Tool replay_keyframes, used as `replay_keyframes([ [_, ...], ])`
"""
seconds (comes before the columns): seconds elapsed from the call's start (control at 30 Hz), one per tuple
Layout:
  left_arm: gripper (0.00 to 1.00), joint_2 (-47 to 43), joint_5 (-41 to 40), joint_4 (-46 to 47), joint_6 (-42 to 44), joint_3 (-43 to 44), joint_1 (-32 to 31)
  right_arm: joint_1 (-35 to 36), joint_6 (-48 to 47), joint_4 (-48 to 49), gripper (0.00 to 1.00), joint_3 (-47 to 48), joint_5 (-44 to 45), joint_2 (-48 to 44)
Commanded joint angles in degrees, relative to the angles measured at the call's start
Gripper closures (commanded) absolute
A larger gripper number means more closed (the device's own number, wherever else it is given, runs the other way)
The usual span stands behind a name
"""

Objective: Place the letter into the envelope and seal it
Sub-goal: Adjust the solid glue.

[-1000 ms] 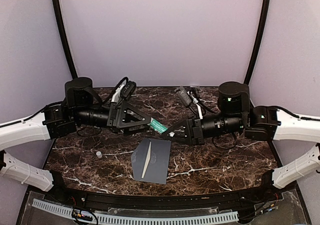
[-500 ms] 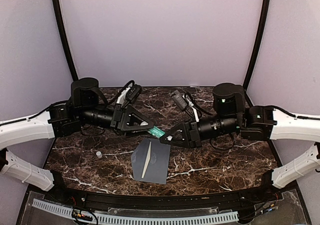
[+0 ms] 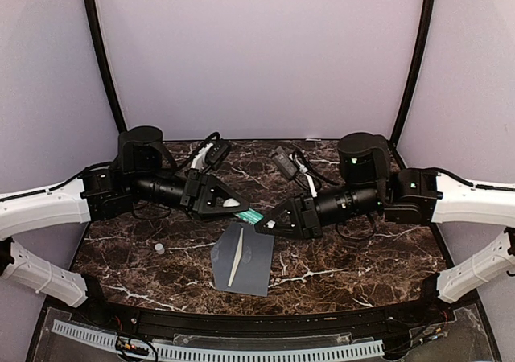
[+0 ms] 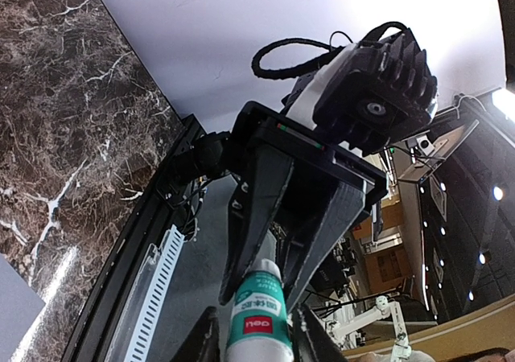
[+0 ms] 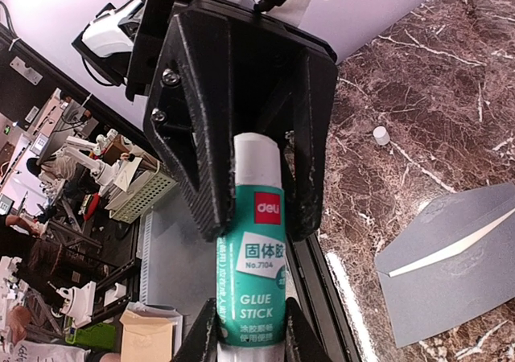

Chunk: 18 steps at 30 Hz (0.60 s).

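Above the dark marble counter (image 3: 362,257) the two arms meet tip to tip over a green Deli glue stick (image 3: 252,215). The right pincer (image 5: 249,334) grips its labelled lower end. The left pincer (image 4: 257,338) stands narrow around the white end, but I cannot tell whether its fingers press it. Just below them the grey-blue envelope (image 3: 253,267) lies flat on the counter, with a thin cream sliver of the letter (image 3: 236,264) showing along its flap. A small white cap (image 3: 159,248) sits well to the left.
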Motion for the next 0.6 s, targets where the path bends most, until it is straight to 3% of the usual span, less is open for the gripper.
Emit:
replay_keyframes([
  [0.0, 0.73, -0.33, 1.26, 0.68, 0.27, 0.29, 0.22, -0.21, -0.81, 0.83, 0.9, 2.0, -1.13, 0.25],
  [0.17, 0.82, -0.57, 1.67, 0.72, -0.04, -0.42, 0.25, -0.21, -1.05, 0.24, 0.9, 2.34, -1.11, 0.6],
  [0.27, 0.83, -0.67, 1.91, 0.57, -0.14, -0.5, 0.23, -0.21, -1.24, -0.01, 0.9, 2.36, -0.61, 0.62],
  [0.57, 0.68, -0.77, 2.49, 0.42, -0.23, -1.13, 0.26, -0.23, -1.32, -0.46, 0.9, 2.58, -0.26, 0.62],
])
